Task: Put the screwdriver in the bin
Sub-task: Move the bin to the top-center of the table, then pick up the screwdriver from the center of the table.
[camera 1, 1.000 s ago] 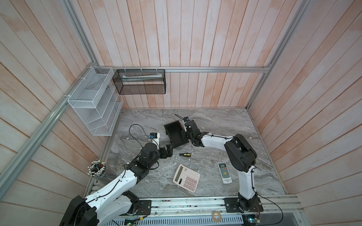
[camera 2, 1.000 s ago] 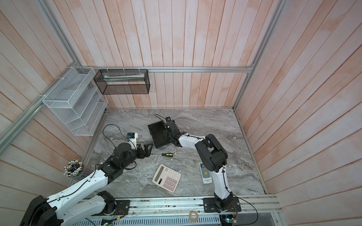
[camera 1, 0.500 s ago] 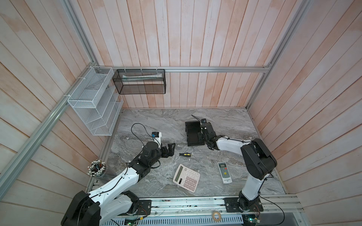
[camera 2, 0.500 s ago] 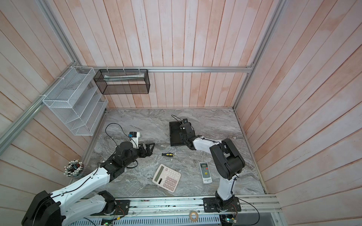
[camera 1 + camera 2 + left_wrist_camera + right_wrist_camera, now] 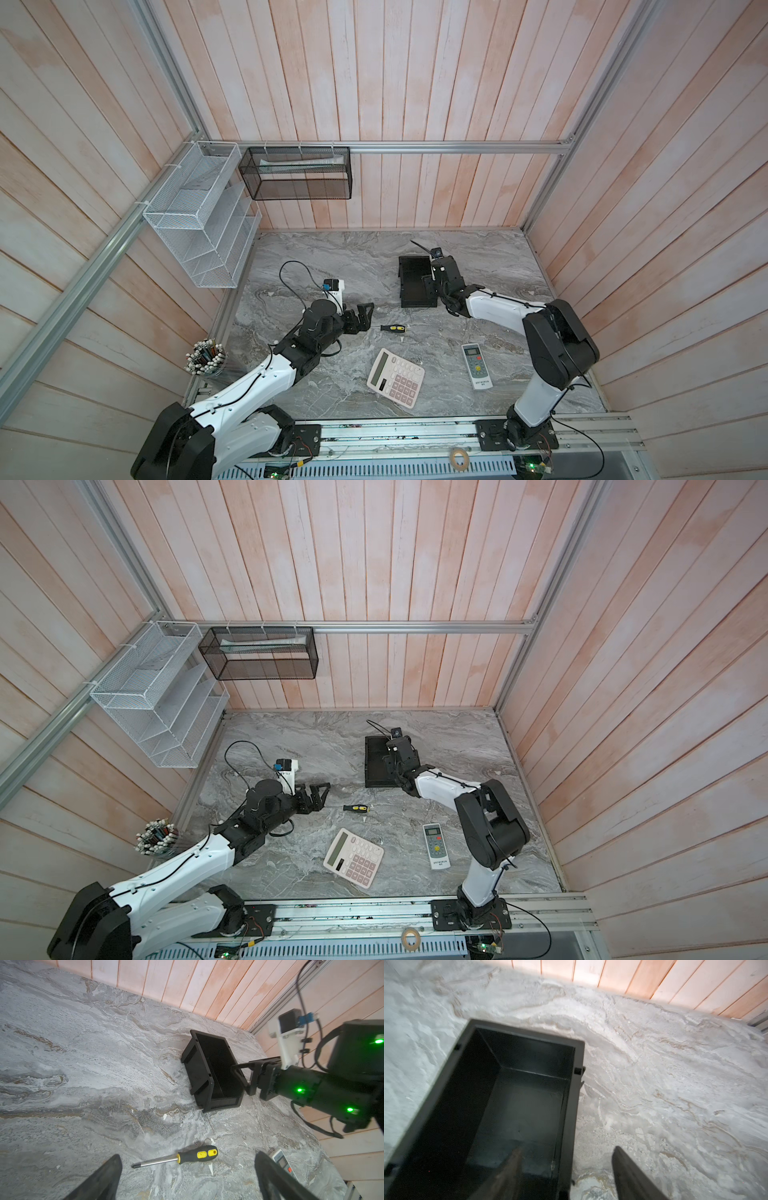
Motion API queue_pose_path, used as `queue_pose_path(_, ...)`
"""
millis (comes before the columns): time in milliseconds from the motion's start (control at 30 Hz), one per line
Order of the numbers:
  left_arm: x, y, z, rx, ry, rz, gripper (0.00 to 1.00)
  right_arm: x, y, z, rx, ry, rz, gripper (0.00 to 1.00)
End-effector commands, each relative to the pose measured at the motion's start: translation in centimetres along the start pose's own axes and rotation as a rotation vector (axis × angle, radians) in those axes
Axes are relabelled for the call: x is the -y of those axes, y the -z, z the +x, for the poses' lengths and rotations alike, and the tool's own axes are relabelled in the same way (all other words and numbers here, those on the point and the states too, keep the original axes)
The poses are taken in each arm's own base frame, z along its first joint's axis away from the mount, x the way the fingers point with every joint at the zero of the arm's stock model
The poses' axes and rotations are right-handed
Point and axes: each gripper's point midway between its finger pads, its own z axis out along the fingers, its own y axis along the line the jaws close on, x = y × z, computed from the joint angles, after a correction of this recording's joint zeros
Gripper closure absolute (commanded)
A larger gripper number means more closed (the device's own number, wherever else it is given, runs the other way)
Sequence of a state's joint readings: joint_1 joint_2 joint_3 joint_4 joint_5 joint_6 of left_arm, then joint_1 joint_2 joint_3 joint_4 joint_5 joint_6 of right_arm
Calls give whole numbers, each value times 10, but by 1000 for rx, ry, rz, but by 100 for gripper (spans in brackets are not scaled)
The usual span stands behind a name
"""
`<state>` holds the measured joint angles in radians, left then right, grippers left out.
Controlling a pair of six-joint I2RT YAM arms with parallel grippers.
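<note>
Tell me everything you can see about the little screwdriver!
The screwdriver is small, with a chunky black handle that has yellow patches and a thin, shiny metal shaft. It lies flat on the grey marble-look table, which is the only thing seen touching it. Its shaft points towards the open left gripper, which sits close by but is not holding it. It is not in the black bin yet.

bin (image 5: 571,1105) blurred, cut by frame edge; remote (image 5: 280,1160) half hidden
</note>
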<state>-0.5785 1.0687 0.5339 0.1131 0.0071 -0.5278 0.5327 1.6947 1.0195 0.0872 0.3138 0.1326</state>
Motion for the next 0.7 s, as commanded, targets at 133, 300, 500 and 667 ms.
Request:
queue_pose_path(133, 7, 8, -9, 30, 3, 28, 0, -76, 73, -1, 103, 112, -305, 15)
queue_pose_path(300, 2, 11, -2, 37, 34, 33, 0, -117, 84, 41, 30, 208, -450, 16)
queue_pose_path(500, -14, 20, 12, 30, 75, 5, 0, -145, 83, 85, -82, 286, -531, 18)
queue_pose_path(667, -25, 31, 14, 71, 123, -8, 0, -162, 76, 100, -131, 320, -567, 19)
